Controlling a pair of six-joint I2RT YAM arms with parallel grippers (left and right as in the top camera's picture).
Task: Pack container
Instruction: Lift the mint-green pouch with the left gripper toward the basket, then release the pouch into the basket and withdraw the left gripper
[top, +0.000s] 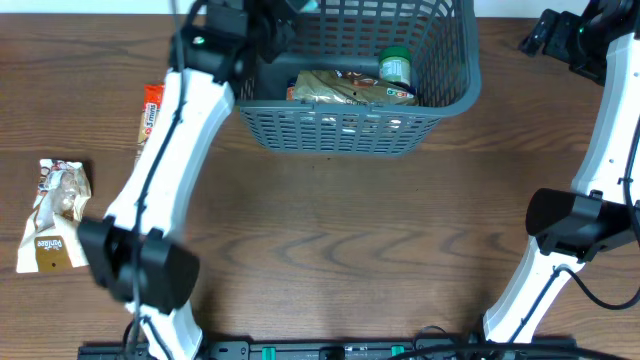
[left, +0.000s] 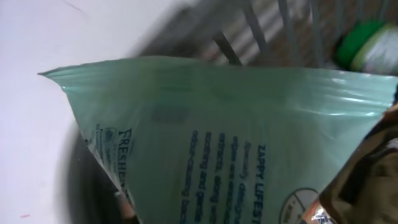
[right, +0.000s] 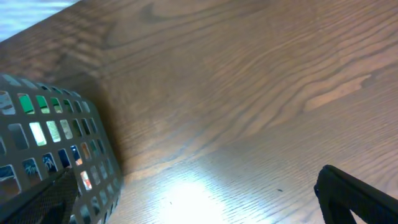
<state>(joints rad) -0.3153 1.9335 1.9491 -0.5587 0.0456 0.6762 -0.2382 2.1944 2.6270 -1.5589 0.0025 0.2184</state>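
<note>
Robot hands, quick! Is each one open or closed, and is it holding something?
Left gripper: closed, holding a green plastic packet.
Right gripper: open, holding nothing.

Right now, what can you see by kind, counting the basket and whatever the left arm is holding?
Basket: 1
Packets and bags: 3 (held green bag, tan packet in basket, white packet on table)
Jar: 1
Snack bar: 1
Total: 6
</note>
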